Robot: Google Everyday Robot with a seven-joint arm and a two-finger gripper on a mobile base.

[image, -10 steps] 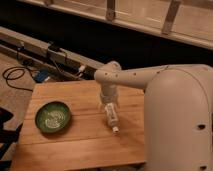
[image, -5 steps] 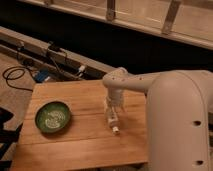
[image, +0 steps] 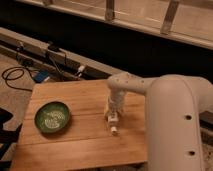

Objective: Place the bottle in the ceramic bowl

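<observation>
The gripper (image: 114, 113) hangs low over the wooden table (image: 82, 146), right of the table's middle, at the end of a white arm (image: 172, 117) that reaches in from the right and covers the table's right edge. Whether the gripper is clenched on anything or released cannot be told. It merges with the pale shape beneath it.

That shape is the bottle (image: 114, 125), small and white, showing just below the gripper with its pale cap end pointing toward the table's front edge. It may be resting on the wood or held just above it; the view does not settle that.

The ceramic bowl (image: 37, 119) sits on the left half of the table, near the left edge but not touching it. It is green, with a whitish swirl inside, and it holds nothing. A broad band of bare wood lies between the bowl and the bottle, and more bare wood runs along the front edge below both.

Past the table's far edge, dark cables (image: 15, 75) loop on the floor at the left, and a long grey rail (image: 30, 42) runs along the foot of a dark wall.
</observation>
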